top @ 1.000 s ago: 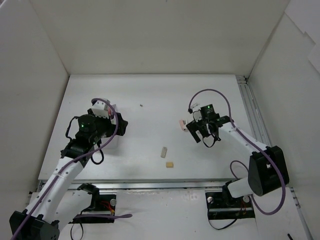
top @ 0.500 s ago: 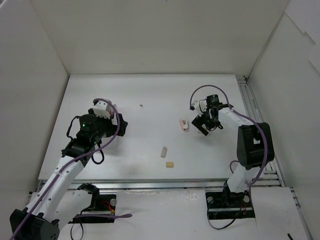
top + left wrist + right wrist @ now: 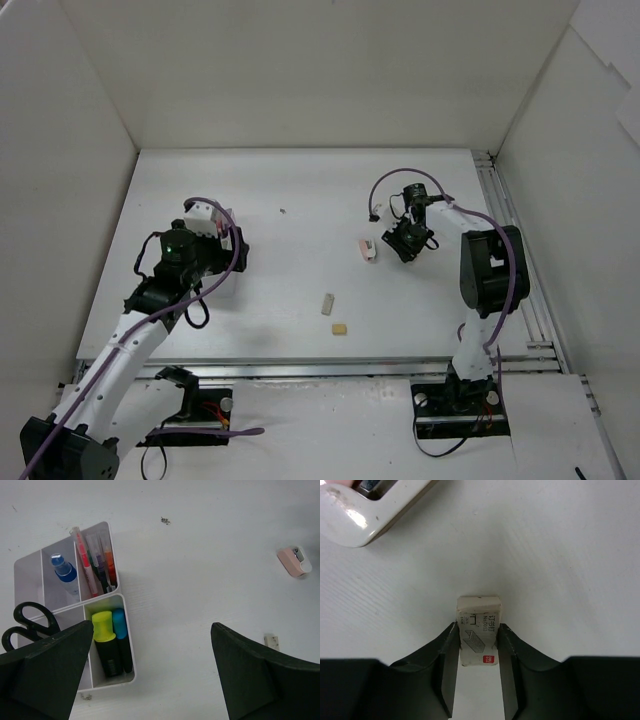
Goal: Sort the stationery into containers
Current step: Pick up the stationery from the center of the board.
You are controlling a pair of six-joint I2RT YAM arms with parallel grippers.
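At the far left, my left fingers (image 3: 152, 625) hang wide open with nothing in them, above a white divided box (image 3: 27, 575) that sits on the surface (image 3: 200, 555). In the box, a yellow highlighter (image 3: 103, 627) and a blue highlighter (image 3: 119, 625) lie side by side in one compartment. Pens (image 3: 97, 562) fill the compartment beyond it, and black scissors (image 3: 30, 622) show at the box's left side, partly behind one finger. Toward the middle, a pale eraser (image 3: 327, 303) and a tan eraser (image 3: 341, 329) lie loose, near each other but apart. Further right lies the pink and white stapler. Just beside it, my right fingers (image 3: 478, 630) are pressed against both long sides of a small white block (image 3: 478, 615) with a printed label. I cannot tell whether the block is lifted.
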